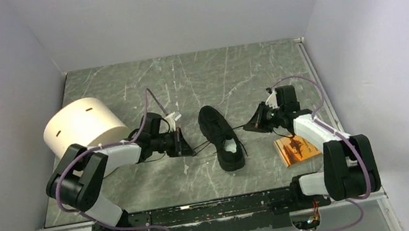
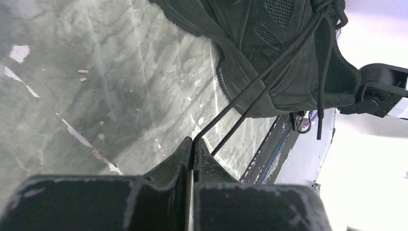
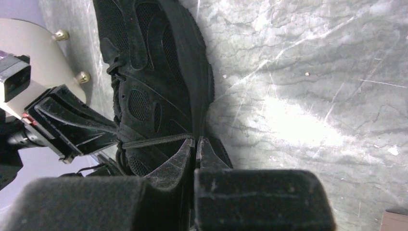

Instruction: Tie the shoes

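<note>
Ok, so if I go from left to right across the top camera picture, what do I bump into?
Cream drum → left gripper → black shoe → right gripper → orange booklet. Both grippers are pinching the laces.

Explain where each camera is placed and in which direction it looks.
Top external: high behind the bases, looking down on the table, left arm, right arm, sneaker, white cylinder and orange booklet.
Left wrist: on the left arm, looking along its left pincer, shut on a lace, toward the sneaker.
Right wrist: on the right arm, looking over its right pincer, shut on a lace, at the sneaker.
Shared: all three show the sneaker.
</note>
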You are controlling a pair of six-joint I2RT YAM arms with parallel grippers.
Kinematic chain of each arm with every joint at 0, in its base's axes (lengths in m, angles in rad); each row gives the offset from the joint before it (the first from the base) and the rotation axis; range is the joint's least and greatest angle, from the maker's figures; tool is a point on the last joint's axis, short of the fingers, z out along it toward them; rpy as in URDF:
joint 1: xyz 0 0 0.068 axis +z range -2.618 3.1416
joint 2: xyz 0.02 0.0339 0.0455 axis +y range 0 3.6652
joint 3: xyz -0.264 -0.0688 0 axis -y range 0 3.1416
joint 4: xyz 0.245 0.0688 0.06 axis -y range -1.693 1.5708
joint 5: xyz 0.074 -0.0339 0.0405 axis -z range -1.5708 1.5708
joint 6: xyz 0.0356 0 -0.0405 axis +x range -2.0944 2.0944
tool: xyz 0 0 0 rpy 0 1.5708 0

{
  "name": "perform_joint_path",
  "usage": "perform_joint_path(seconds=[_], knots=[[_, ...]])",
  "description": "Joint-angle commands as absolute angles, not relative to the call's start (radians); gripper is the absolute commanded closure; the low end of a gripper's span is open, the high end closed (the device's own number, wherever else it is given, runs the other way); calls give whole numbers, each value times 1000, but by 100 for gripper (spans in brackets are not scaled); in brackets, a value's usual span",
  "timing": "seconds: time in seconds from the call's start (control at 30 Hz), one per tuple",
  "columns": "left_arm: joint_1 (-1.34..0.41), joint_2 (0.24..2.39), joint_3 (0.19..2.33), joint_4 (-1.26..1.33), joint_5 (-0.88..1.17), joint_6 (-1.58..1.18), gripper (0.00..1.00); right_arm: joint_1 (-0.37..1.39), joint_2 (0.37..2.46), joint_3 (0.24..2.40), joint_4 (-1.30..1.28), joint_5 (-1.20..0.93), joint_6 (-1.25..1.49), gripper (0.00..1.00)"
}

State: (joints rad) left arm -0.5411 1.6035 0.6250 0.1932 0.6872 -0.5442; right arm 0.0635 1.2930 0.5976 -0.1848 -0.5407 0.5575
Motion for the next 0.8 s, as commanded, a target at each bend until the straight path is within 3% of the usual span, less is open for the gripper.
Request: perform_joint_path(seconds=[0.0, 0.53, 0.77], knots=[[-510, 1595, 583, 66, 628, -464, 95, 5, 1281, 580, -114, -425, 551, 100], [-499, 1543, 545, 57, 586, -432, 95, -108, 1289, 406, 123, -444, 728, 100], [-499, 1527, 529, 31, 548, -421, 95, -129, 1291, 418, 96, -421, 704, 100]])
